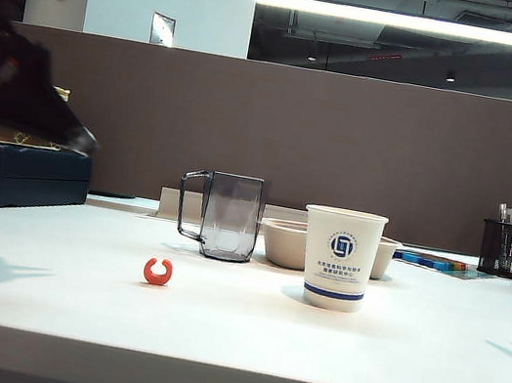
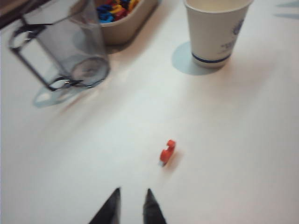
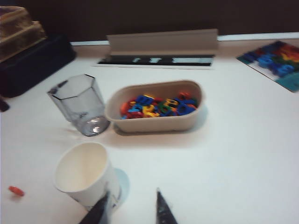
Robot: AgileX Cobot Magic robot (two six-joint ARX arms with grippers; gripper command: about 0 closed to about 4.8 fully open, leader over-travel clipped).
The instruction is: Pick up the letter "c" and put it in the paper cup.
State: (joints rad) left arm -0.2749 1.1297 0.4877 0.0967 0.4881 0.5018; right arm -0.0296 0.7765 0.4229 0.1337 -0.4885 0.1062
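The letter "c" (image 1: pixel 157 271) is a small orange-red open ring lying on the white table, left of the paper cup (image 1: pixel 339 259), which stands upright with its blue logo facing front. In the left wrist view the letter "c" (image 2: pixel 167 152) lies a short way beyond my left gripper (image 2: pixel 132 192), whose fingers stand a little apart with nothing between them. My right gripper (image 3: pixel 132 193) is open, empty, above the table beside the paper cup (image 3: pixel 84 175); the letter "c" (image 3: pixel 16 190) lies far off to the side. In the exterior view the left arm (image 1: pixel 19 70) is a dark blur high up.
A clear grey handled mug (image 1: pixel 222 215) and a low beige bowl (image 1: pixel 287 242) of coloured letters (image 3: pixel 156 106) stand behind the cup. A dark box (image 1: pixel 16 171) sits at the far left, a mesh pen holder (image 1: pixel 504 250) and a coloured mat (image 3: pixel 275 63) at the right. A brown partition runs behind.
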